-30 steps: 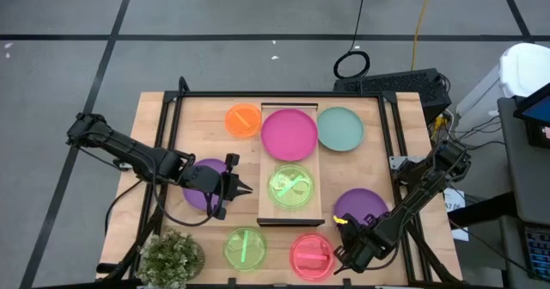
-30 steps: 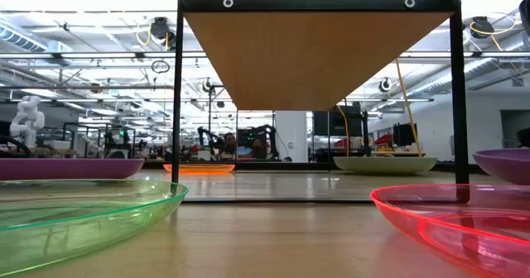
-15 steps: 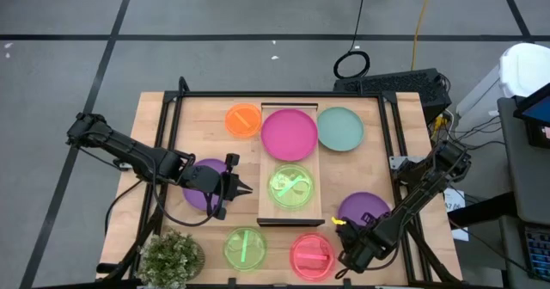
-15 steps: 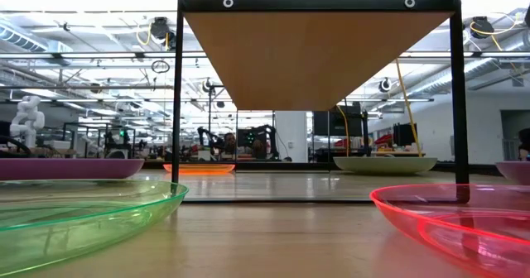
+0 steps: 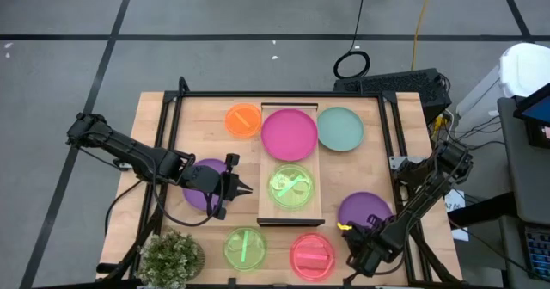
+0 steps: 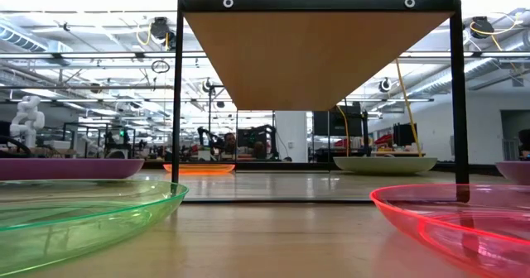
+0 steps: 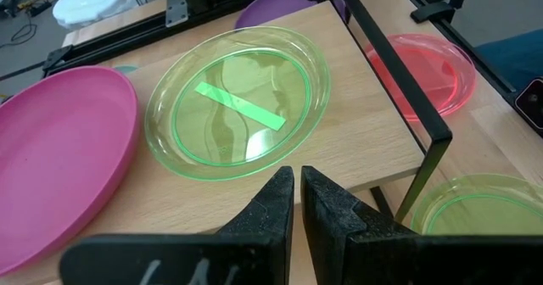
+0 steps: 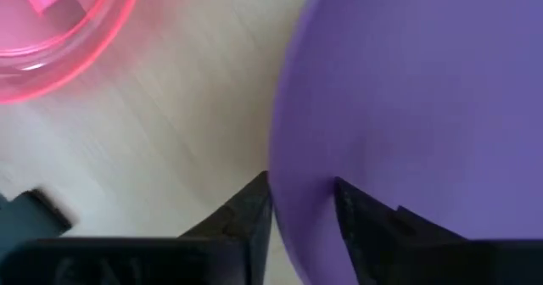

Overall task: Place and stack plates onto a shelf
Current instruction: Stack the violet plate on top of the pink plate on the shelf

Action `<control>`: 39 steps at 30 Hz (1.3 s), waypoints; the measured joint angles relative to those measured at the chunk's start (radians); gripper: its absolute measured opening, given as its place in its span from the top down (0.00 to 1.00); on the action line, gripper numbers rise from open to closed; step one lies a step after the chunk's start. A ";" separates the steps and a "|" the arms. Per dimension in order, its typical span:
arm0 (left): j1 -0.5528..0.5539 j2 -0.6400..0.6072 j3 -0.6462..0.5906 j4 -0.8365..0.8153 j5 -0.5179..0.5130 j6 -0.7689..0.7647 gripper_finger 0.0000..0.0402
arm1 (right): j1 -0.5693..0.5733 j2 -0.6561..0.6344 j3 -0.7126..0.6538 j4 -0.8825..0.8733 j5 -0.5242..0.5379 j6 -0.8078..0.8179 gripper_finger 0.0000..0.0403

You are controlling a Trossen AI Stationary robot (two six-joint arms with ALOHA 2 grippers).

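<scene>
A: What's sitting on the left side?
B: L gripper [image 5: 243,188] is hovering btwn a purple plate [image 5: 199,184] and the shelf [image 5: 290,223], fingers pinched nearly together, holding nothing. A potted plant [image 5: 172,256] is sitting at the near corner, w/ a green plate [image 5: 244,247] beside it on the table.

A: And the shelf?
B: It's carrying a magenta plate [image 5: 289,133] at the far end and a translucent green plate [image 5: 291,187] at the near end, side by side, not stacked. An orange plate [image 5: 243,120] is lying just left of the magenta one; a teal plate [image 5: 340,128] is on the table to its right.

A: Right side?
B: A pink-red plate [image 5: 311,255] is resting near the front edge. R gripper [image 8: 301,202] is closing on the near rim of a 2nd purple plate [image 8: 407,107], fingers narrow w/ the rim btwn them.
</scene>
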 joint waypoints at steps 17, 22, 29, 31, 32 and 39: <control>0.000 0.000 0.000 0.000 0.000 0.010 0.92 | 0.000 -0.027 -0.002 -0.084 0.041 -0.110 0.99; 0.000 0.000 0.000 0.000 0.000 0.009 0.92 | 0.000 -0.064 -0.002 -0.130 0.112 -0.175 1.00; 0.000 0.000 0.000 0.000 0.000 0.008 0.92 | -0.002 -0.097 -0.002 -0.232 0.189 -0.224 1.00; 0.000 0.000 0.000 0.000 0.000 0.008 0.92 | -0.003 -0.109 -0.002 -0.262 0.207 -0.224 1.00; 0.000 0.000 0.000 0.000 0.000 0.008 0.92 | -0.003 -0.115 -0.002 -0.276 0.215 -0.229 1.00; 0.000 0.000 0.000 0.000 0.000 0.008 0.92 | -0.015 -0.137 0.011 -0.375 0.311 -0.321 1.00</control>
